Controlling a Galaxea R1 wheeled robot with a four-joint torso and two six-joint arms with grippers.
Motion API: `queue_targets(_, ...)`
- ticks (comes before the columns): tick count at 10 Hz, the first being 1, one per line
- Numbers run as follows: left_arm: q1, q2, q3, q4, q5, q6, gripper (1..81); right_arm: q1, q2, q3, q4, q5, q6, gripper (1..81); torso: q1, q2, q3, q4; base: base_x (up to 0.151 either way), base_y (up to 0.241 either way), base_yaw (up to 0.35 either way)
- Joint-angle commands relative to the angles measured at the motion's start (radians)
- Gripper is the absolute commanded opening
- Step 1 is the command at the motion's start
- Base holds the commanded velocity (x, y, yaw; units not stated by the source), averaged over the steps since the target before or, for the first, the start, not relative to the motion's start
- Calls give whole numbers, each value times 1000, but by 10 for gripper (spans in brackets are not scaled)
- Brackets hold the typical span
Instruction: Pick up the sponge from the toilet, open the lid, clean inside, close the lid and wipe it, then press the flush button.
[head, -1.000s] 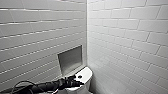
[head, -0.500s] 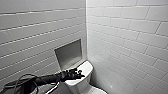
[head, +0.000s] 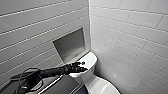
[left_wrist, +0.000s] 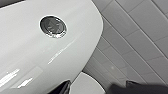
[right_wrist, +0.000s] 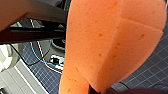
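The left gripper (head: 83, 65) is the one close to the job. Its arm reaches from the near left, out over the flat white cistern top (head: 91, 58) of the toilet (head: 94, 80). Its two dark fingers look spread apart, and there is nothing between them. In the left wrist view the flush button (left_wrist: 53, 26) shows close up. It is dark and round with a shiny ring, and it sits in the smooth white top. The button looks just beside the fingertips and not touching them, so I think the press needs a short move across and then down. The button is round, so it has no long way. The cistern top is long along the left wall, under the square niche (head: 70, 45). The right gripper (right_wrist: 100, 90) is closed on the orange sponge (right_wrist: 107, 45), which it holds up in the air over a dark floor with a grid on it. So the left arm is the nearer one to the button. The cistern top is glossy and may be slippery, so a straight push looks best. The room is small, with white tiled walls on the left and the right that meet in the far corner just behind the toilet. There is not much space to swing an arm.
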Motion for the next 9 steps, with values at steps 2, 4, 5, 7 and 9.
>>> queue_targets(2, -181, 23, -10, -10, 26, -6, 811, -9, 11, 7, -2, -66, -5, 10, 0, 0, -25, 21, 0, 0, 0)
queue_targets(4, -223, 38, -15, -27, 26, -6, 811, -6, 13, 7, -2, -66, -5, 10, 0, 0, -41, 41, 0, 0, 0)
queue_targets(5, -238, 49, -18, -27, 28, -6, 811, -6, 14, 7, -2, -66, -5, 10, 1, 1, -42, 42, 0, 0, 0)
queue_targets(7, -247, 74, -50, -21, 28, -6, 811, -8, 16, 5, -2, -66, -5, 10, 1, 1, -42, 42, 0, 0, 0)
queue_targets(9, -249, 100, -105, -11, 28, -6, 811, -12, 16, 2, 2, -66, -5, 10, 1, 1, -42, 42, 0, 0, 0)
